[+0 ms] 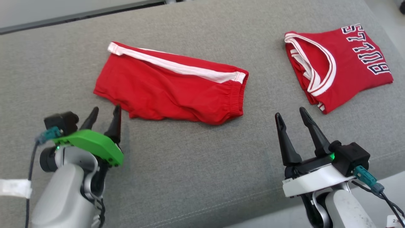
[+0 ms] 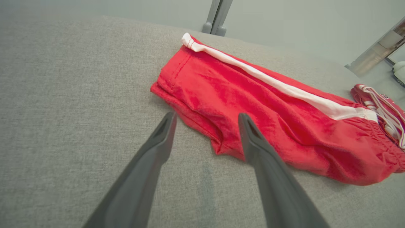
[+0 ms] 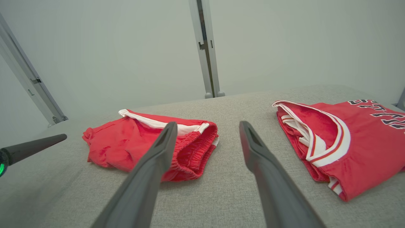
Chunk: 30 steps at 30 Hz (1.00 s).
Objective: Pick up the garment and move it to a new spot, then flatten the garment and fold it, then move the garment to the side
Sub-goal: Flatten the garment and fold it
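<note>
- You see the red shorts in the middle of the grey cushion, doubled leg on leg, the white side stripe on top and the elastic waistband toward the robot's right; I judge that this flat, central place serves the folding, because both arms can reach it.
- The red Bulls jersey lies folded well apart at the right, near the cushion's edge; to me it looks like a garment already finished and put aside, so the shorts are probably the piece in work; I cannot be certain of this.
- Your left gripper has its fingers spread wide and holds nothing; it stands just beside the leg-hem corner of the shorts; in the left wrist view one finger covers the hem edge, and I cannot tell whether it touches the cloth; the position suits a pinch on that corner.
- Your right gripper has its fingers wide apart too, and it is empty; it hovers between the waistband and the jersey, apart from both.
- What is hidden: the lower layers of the shorts, so I cannot say how neatly they lie; in the right wrist view the jersey's lettering runs out of the frame; the underside of the jersey's fold is also not visible.
</note>
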Tool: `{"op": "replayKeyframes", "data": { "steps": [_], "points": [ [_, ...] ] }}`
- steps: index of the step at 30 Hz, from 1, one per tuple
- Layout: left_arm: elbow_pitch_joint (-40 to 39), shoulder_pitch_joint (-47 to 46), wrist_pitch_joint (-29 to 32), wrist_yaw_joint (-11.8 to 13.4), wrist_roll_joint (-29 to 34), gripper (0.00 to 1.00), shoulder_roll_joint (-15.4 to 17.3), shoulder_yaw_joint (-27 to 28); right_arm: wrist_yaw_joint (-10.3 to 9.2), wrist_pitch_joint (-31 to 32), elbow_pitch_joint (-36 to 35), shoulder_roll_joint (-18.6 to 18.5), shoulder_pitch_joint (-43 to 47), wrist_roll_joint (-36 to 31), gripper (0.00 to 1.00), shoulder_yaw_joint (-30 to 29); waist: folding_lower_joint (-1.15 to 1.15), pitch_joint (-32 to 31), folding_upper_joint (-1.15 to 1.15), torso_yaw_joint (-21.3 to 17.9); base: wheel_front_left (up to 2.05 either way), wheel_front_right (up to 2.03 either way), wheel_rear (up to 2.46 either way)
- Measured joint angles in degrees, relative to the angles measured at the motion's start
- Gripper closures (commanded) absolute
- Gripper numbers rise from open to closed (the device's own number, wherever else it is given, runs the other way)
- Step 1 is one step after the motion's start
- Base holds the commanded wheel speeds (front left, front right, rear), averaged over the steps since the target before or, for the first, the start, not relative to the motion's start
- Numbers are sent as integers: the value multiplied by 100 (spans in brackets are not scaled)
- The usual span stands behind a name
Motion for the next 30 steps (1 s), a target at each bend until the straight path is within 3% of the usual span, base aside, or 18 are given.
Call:
{"op": "replayKeyframes", "data": {
  "steps": [7,18,20,30],
  "points": [
    [1156,-893,36,-358,-281,0,9,181,0,-2,-19,74,-212,62,0,63,0,373,0,-305,0,0,0],
    [2395,-1582,100,-583,-743,2,-35,431,0,-5,-45,159,-291,157,0,49,0,713,0,-614,0,0,0],
    [2461,-1615,14,-650,-801,100,-94,428,0,-5,-44,170,-296,183,0,42,0,730,0,-598,0,0,0],
    [2045,-1256,-639,-726,-1046,100,-324,336,0,-7,-33,197,-299,212,0,10,0,724,0,-357,0,0,0]
  ]
}}
